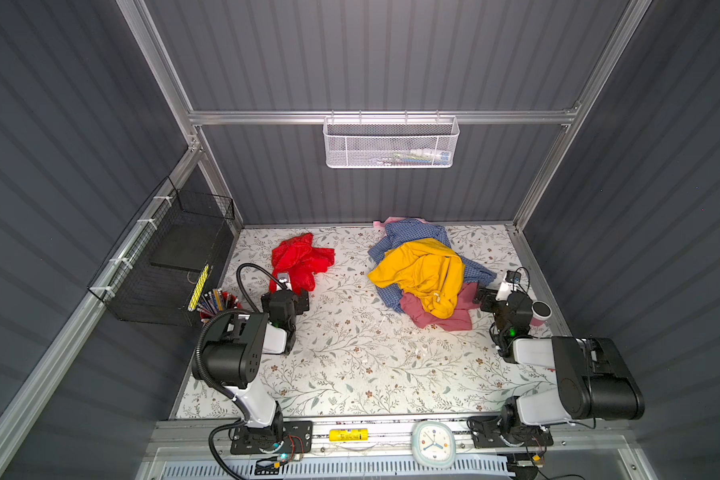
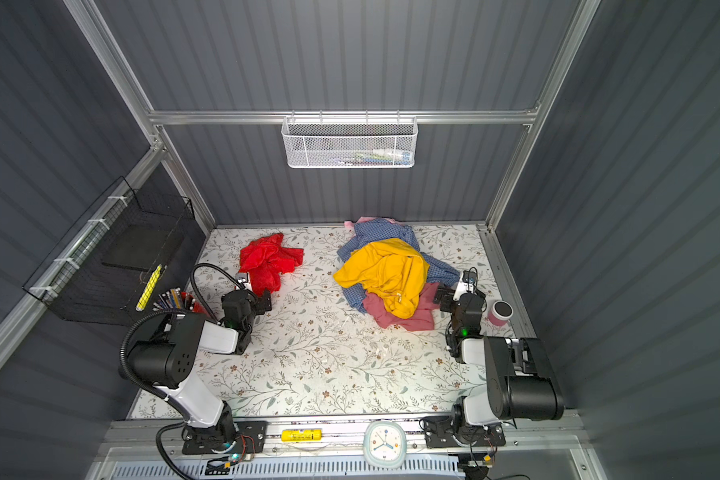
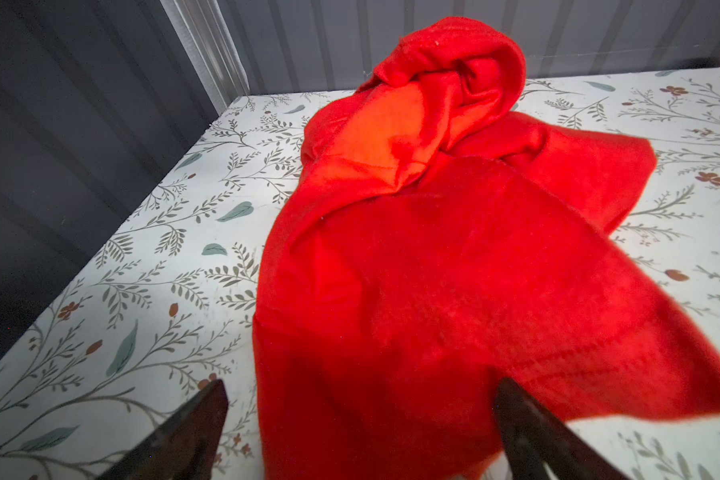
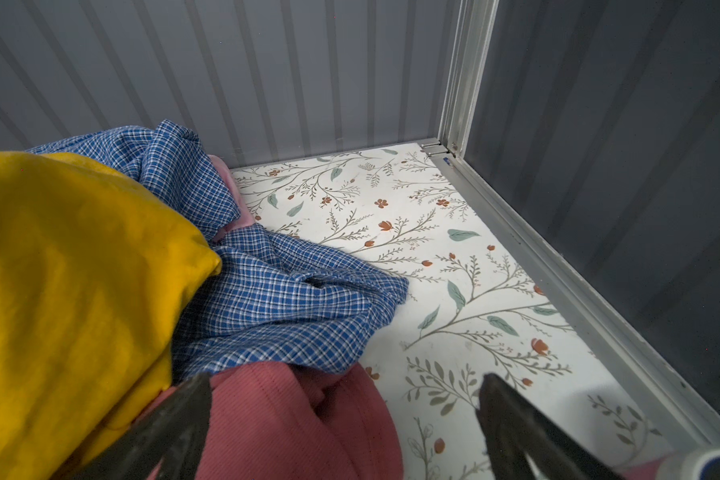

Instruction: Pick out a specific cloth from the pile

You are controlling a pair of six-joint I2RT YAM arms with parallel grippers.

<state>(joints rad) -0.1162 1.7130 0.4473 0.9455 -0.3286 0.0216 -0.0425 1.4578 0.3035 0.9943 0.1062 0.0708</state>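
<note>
Pale clock (image 1: 434, 444) and a yellow tube (image 1: 348, 435) lie nearest, on the front rail between the arm bases.

Further in, both arms reach over the flowered table (image 1: 350, 365). The left jaws are spread and hold nothing. In the left wrist view they stand either side of the near hem of the red cloth (image 3: 433, 270); whether they touch it I cannot tell. The right jaws are spread and empty too, one side over the pink garment (image 4: 292, 419) at the pile's edge, the other over bare table.

The cloth (image 1: 302, 259) lies crumpled on the left of the table, well apart from the pile (image 1: 427, 274), so the sorting looks done.

The risks I see come from pulling back. A left jaw low enough to catch the thin hem would drag the cloth along. The right jaws could likewise snag the pink garment and tug the heap.

A pen cup (image 1: 221, 301) stands close beside the left arm, and a pink cup (image 1: 540, 313) just beside the right wrist; a wide swing could tip either.

Beyond, a black wire basket (image 1: 175, 257) and a white mesh basket (image 1: 391, 143) hang clear of everything.
</note>
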